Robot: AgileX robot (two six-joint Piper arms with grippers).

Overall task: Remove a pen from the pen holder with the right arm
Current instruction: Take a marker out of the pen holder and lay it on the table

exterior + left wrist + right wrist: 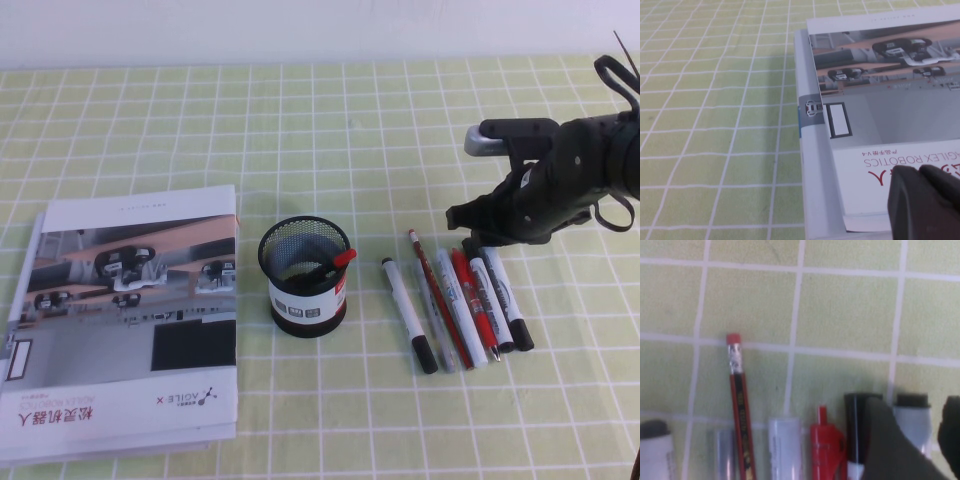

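The right gripper (508,232) hangs open over the pens (460,300) lying on the green-checked worktop (300,120); a red-capped pen (340,259) leans in the black mesh pen holder (305,300). The left gripper (922,200) is over the printed booklet (890,115), state unclear.

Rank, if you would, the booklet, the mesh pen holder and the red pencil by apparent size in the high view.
1. booklet
2. mesh pen holder
3. red pencil
The open right gripper hangs near the rightmost markers' far ends; the left gripper is over the booklet.
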